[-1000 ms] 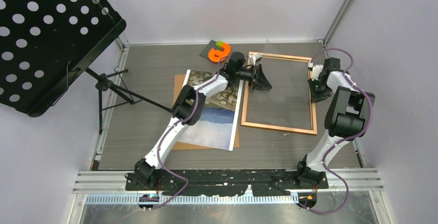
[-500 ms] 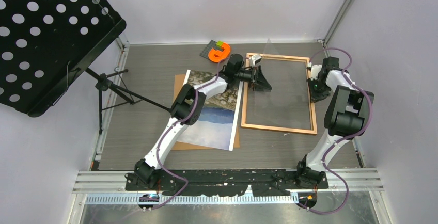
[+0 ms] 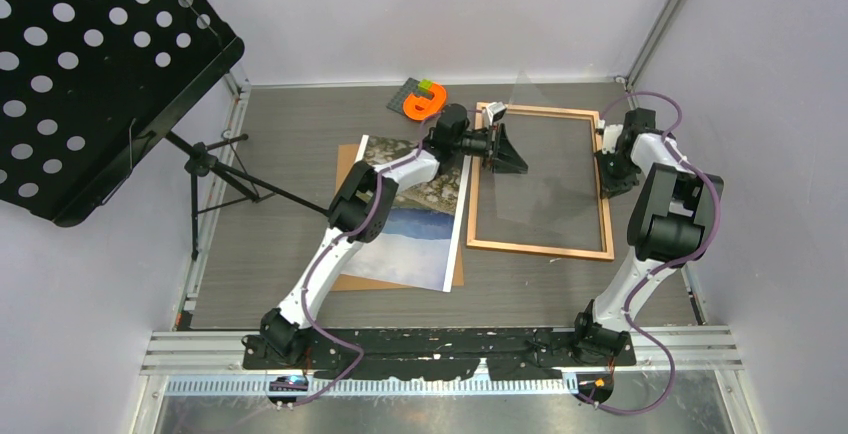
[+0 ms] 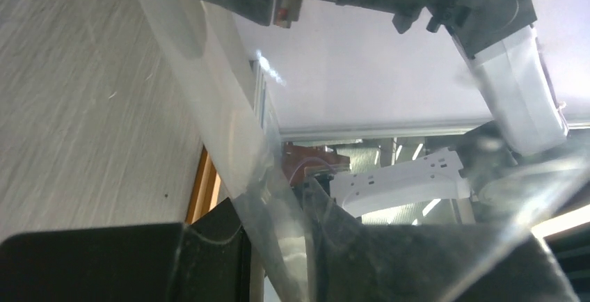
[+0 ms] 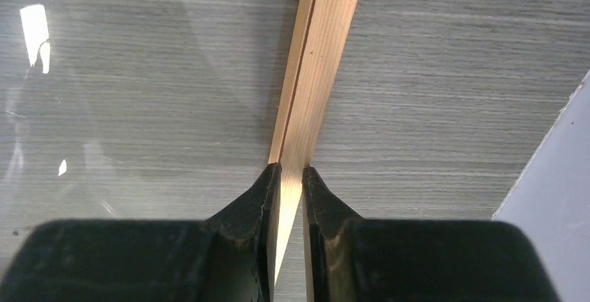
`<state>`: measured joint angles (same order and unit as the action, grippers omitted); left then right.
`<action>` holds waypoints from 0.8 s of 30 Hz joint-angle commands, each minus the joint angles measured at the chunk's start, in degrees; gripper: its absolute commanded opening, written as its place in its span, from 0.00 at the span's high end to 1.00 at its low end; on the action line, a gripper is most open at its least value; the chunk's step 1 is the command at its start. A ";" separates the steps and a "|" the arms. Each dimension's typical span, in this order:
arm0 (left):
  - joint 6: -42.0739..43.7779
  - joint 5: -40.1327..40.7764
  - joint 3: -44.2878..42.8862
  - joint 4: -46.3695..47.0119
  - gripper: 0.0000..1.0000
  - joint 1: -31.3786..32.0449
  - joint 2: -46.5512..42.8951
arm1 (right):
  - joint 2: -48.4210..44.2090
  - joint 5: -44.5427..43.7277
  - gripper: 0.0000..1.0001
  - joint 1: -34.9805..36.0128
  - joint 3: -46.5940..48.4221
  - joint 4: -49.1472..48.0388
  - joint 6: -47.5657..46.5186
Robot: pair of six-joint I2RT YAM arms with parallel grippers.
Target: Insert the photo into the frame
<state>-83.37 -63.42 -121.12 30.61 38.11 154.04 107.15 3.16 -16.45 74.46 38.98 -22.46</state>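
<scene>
Grips the clear sheet [image 3: 540, 154] with the left end effector [image 4: 278, 208], tilted up over the frame [image 3: 540, 247] lying on the counter [image 3: 290, 134]. Pinches the frame's right rail in the closed right end effector [image 5: 291, 177]. Leaves the photo [image 3: 415, 239] face up on the brown backing board [image 3: 346, 169], just left of the frame.

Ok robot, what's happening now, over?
Right jaws clamped on the frame. Left jaws astride the clear sheet, tilted up over it. The photo lies outside, on the brown board.
</scene>
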 commanded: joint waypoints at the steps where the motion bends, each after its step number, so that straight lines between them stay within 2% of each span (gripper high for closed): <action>1: -1.09 -8.63 1.25 3.61 0.87 6.27 -4.83 | 3.82 9.50 0.94 2.77 0.17 -7.02 2.63; 8: -1.26 -8.47 3.50 4.62 1.00 6.54 -5.85 | 4.15 9.75 0.94 2.20 0.64 -6.99 3.19; 24: -3.27 -9.43 2.77 6.95 1.00 6.54 -3.97 | 4.84 9.35 0.94 1.67 1.52 -6.30 3.19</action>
<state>-85.41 -63.66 -118.43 34.54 39.09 151.33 108.03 3.66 -16.49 75.70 40.18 -21.19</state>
